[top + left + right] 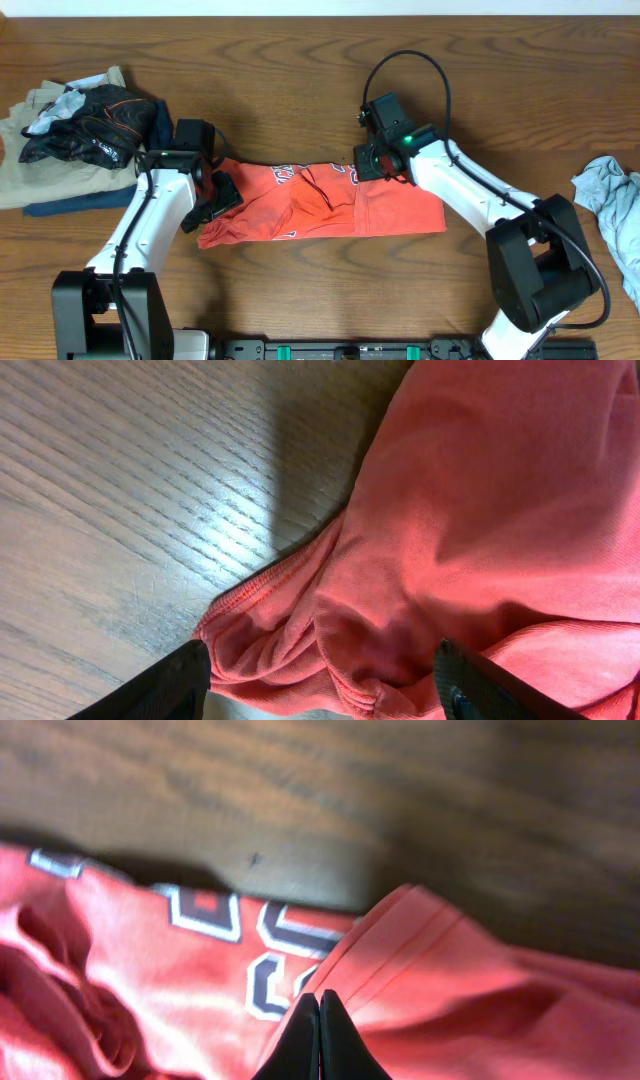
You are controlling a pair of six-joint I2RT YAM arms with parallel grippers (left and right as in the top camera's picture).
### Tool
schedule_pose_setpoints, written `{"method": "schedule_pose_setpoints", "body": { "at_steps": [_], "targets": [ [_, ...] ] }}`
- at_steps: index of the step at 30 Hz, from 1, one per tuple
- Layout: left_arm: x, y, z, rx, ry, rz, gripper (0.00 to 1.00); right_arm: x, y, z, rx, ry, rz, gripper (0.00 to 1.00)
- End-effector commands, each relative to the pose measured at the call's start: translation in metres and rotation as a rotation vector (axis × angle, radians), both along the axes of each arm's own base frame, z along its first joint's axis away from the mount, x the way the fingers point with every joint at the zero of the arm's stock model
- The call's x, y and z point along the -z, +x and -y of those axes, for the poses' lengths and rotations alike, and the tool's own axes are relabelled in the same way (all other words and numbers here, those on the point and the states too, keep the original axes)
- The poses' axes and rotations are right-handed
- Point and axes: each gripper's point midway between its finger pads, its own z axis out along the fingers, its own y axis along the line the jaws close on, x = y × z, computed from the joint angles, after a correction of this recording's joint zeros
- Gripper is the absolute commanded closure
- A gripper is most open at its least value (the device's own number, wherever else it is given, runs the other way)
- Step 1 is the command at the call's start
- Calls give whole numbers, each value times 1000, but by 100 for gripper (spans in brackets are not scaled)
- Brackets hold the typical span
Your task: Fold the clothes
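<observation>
Right claw (320, 1016) hovers over a ridged fold of soft coral T-shirt (470, 1010)

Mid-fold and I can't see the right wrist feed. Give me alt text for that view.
The right gripper, jaws shut, hovers over a raised hem fold of the coral-red fabric T-shirt at bottom centre. The shirt's white-and-dark block lettering shows left of the fold, and the brown wooden table fills the top of the view.

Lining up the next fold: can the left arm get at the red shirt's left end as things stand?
Probably yes: the left gripper hangs open just over the T-shirt's bunched edge, with nothing in between.
</observation>
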Motion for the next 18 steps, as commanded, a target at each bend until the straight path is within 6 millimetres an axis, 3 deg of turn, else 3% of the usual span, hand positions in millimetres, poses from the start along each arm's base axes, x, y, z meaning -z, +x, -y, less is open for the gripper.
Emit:
{"method": "schedule_pose_setpoints", "body": {
  "at_steps": [1,4,5,6,10,14,18],
  "targets": [
    [-4,3,-2,0,4,13,27,-8,-8,-17,-61,18,10,99],
    [-4,3,-2,0,4,13,27,-7,-5,-10,-19,-32,32,95],
    [-4,3,-2,0,4,13,27,-6,-2,-5,2,-58,43,80],
    [-4,3,-2,0,4,13,27,-6,0,1,32,-83,53,76],
    [-4,3,-2,0,4,13,27,-2,5,15,130,-138,73,69],
    [-4,3,-2,0,4,13,27,9,6,11,128,-133,58,60],
    [-4,3,-2,0,4,12,27,23,6,7,132,-128,35,58]
  ]
}}
